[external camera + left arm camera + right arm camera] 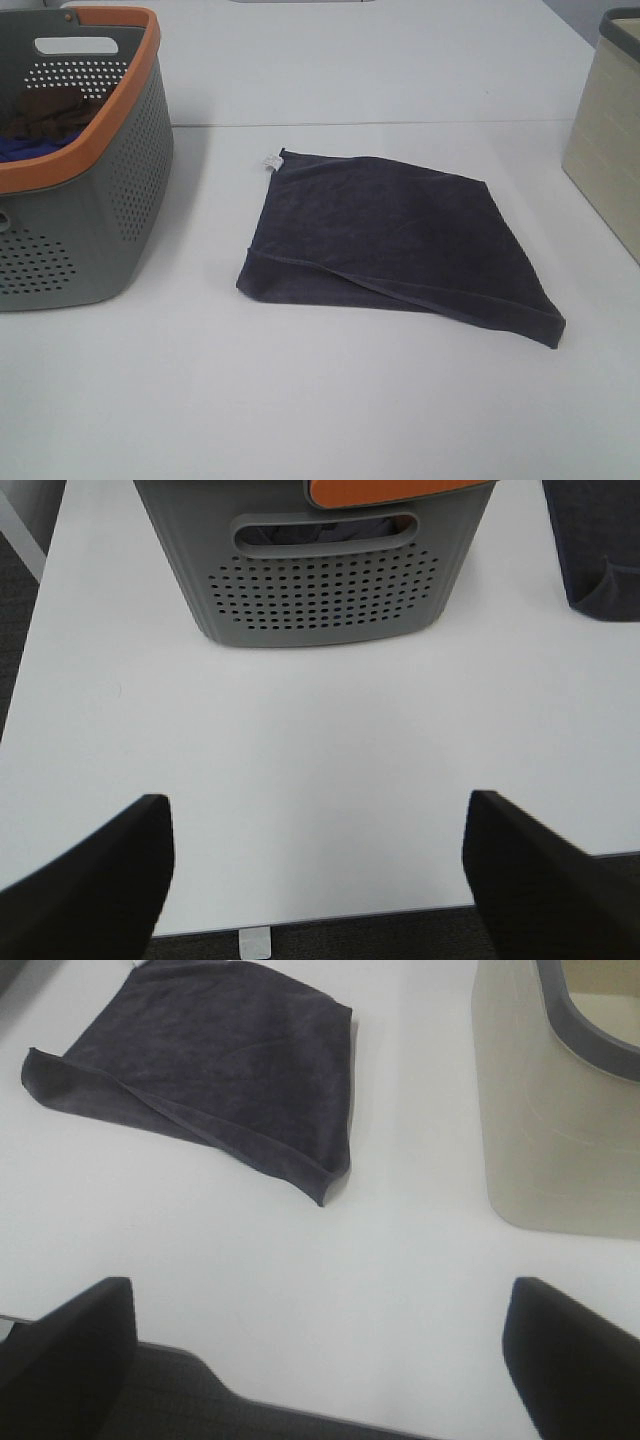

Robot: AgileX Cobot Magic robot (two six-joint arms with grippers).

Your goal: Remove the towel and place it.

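the white counter (330,410) fills every view and carries everything else. on its left side in the high view stands a grey perforated laundry basket (110,220) with an orange rim and a handle slot cut in its far wall; inside it a brown cloth (45,115) lies over a bright blue cloth (25,148), both only partly seen over the rim. at the right edge of the same view is a beige bin (605,175) with a dark grey rim, cut off by the frame. between the two containers, well apart from both, the towel (400,245) lies on the counter near the middle: dark navy-grey, roughly square, mostly flat, with the near edge folded over on itself so a hemmed seam runs diagonally across its front and the near right corner comes to a point. a small white tag (269,162) sticks out at its far left corner. nothing touches the towel. neither arm shows in the high view. the left end effector (318,870) is seen only in its own wrist view, its two dark fingers (95,880) standing wide apart with bare counter between them, facing the basket's perforated end wall, and holding nothing. the right end effector (325,1360) likewise has its dark fingers (575,1360) spread wide over bare counter near the counter's edge, empty, with the towel ahead on one side and the beige bin ahead on the other.
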